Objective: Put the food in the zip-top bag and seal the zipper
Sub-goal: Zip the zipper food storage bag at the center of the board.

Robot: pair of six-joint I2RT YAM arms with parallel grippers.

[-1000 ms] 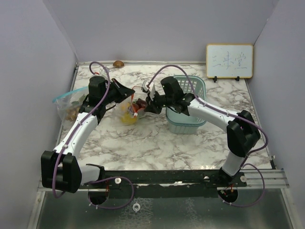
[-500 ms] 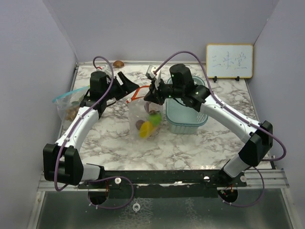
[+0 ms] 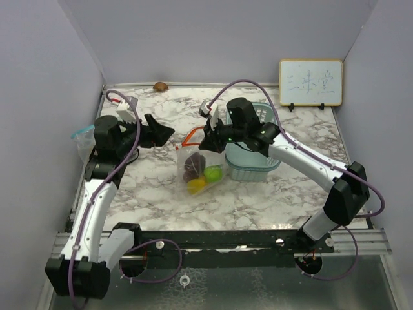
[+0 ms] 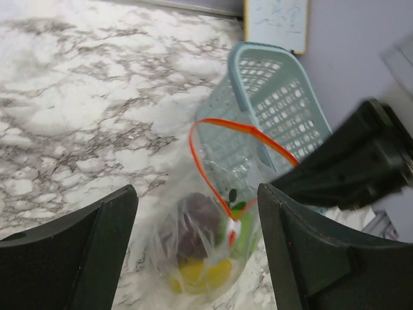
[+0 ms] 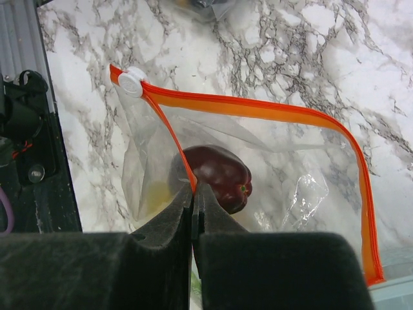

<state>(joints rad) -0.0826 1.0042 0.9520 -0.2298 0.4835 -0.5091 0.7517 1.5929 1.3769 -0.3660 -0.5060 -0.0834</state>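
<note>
The clear zip-top bag (image 3: 199, 169) with an orange zipper (image 5: 258, 110) hangs from my right gripper (image 3: 207, 138), which is shut on the zipper track (image 5: 188, 173). The bag's mouth gapes open, with the white slider (image 5: 134, 81) at one end. Inside lies the food: a dark red-brown piece (image 5: 219, 175), a green round fruit (image 3: 213, 172) and yellow pieces (image 3: 196, 185). My left gripper (image 3: 162, 132) stands open to the left of the bag, apart from it. In the left wrist view the bag (image 4: 210, 242) shows between and beyond its fingers (image 4: 97, 245).
A teal mesh basket (image 3: 253, 158) stands just right of the bag, under my right arm. A second clear bag with a blue-green zipper (image 3: 82, 137) lies at the table's left edge. A small brown item (image 3: 161, 86) sits at the back wall, and a whiteboard (image 3: 310, 82) leans at the back right.
My left gripper opened, let go of the bag and drew back to the left. My right gripper lifted the bag, so it now hangs upright with the food at its bottom.
</note>
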